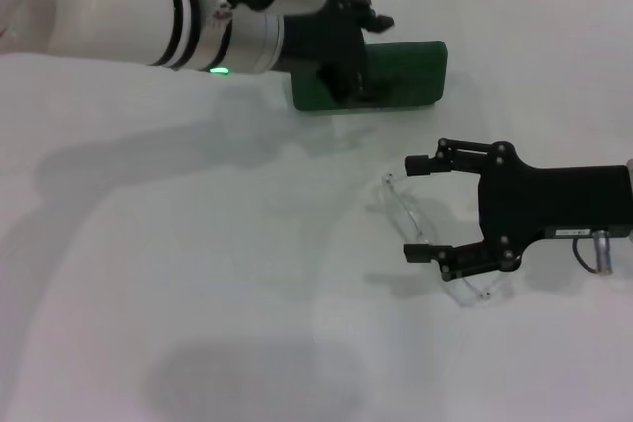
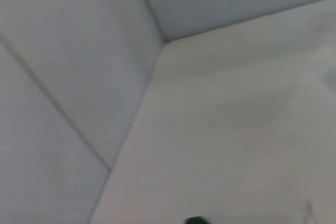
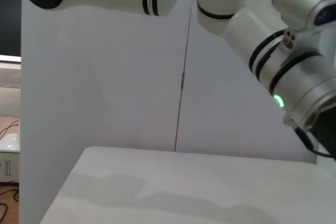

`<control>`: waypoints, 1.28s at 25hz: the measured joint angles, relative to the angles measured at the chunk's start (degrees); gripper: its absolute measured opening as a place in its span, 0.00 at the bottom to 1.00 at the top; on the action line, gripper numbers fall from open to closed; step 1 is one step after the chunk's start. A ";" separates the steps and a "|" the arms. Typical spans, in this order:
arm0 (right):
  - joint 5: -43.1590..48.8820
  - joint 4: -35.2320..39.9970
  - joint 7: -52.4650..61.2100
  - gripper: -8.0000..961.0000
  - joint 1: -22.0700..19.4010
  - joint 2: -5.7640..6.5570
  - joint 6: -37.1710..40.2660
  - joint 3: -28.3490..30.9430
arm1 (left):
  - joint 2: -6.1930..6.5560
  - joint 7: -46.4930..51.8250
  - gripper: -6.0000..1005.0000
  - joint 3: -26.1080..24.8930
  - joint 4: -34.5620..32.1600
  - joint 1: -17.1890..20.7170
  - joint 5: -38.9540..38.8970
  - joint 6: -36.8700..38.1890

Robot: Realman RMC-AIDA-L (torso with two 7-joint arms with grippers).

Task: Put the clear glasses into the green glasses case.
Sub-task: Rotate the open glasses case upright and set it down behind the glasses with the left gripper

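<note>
White table (image 1: 198, 274): work surface for both arms. Left gripper (image 1: 358, 58), black, at the far side of the table, over the near-left part of the dark green rectangular hard glasses case (image 1: 401, 74); its fingers are part open. Case lid appears shut; interior not visible, contents cannot be confirmed. Right gripper (image 1: 421, 207), black, fingers spread wide, holding nothing, well above the clear transparent plastic glasses (image 1: 415, 234) lying on the table, well apart from the case. Judged step: approach to grasp. Next move calls for lowering and closing gently on the frame, and the case opened
</note>
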State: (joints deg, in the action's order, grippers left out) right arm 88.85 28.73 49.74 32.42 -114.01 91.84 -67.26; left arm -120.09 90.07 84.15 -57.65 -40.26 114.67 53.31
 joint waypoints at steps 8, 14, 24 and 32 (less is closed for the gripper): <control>0.00 0.01 -0.15 0.90 0.27 -0.50 -1.30 -0.35 | 0.03 10.53 0.65 -0.19 8.50 -4.58 -3.56 -13.61; 0.00 -0.10 -0.36 0.90 0.24 -0.81 -1.33 -0.37 | -0.11 12.13 0.65 -0.01 21.50 -12.88 -5.07 -22.30; 0.00 -0.38 -1.20 0.89 0.17 -1.21 -2.02 -1.03 | 0.21 14.41 0.65 0.13 32.11 -20.87 -4.31 -23.14; 0.01 -0.41 -1.31 0.89 -0.05 -1.20 -2.03 -1.09 | 0.07 14.19 0.65 0.23 32.32 -21.06 -2.28 -25.03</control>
State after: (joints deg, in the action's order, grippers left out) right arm 88.86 28.32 48.44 32.36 -115.22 89.82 -68.35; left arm -120.01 104.27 84.38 -25.33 -61.31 112.39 28.28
